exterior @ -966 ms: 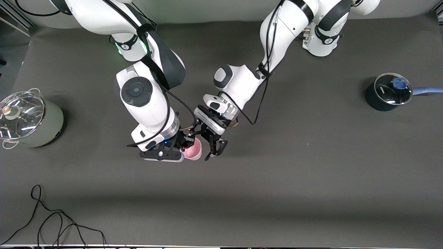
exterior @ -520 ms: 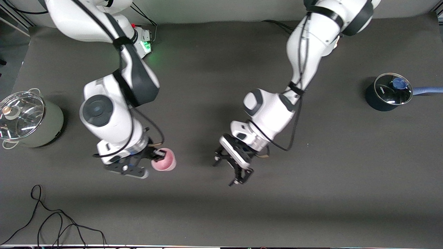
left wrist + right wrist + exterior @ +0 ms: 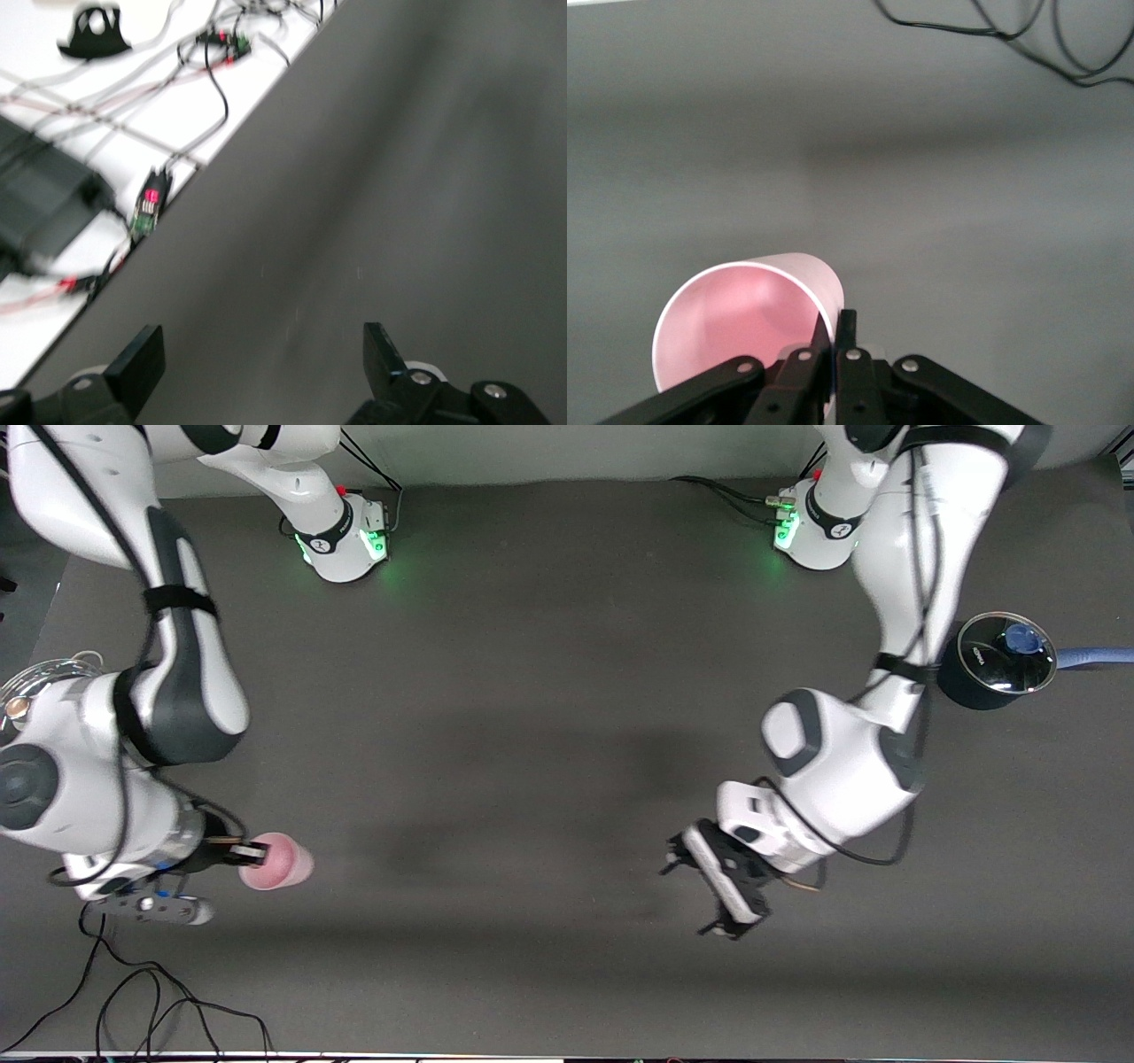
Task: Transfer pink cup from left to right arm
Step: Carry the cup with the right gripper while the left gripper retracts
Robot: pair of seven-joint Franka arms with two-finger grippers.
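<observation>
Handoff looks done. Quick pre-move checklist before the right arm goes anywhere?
1. Pink cup held by right gripper: ok, fingers pinch its rim.
2. Left gripper free of the cup: ok, open and empty over bare mat.
3. Arms apart: ok, each at its own end of the table.
4. Cup contents: ok, inside looks empty in the right wrist view.
5. Grip firmness: cannot tell.
6. Loose cable near the right gripper: not ok, it lies close by on the mat.
</observation>
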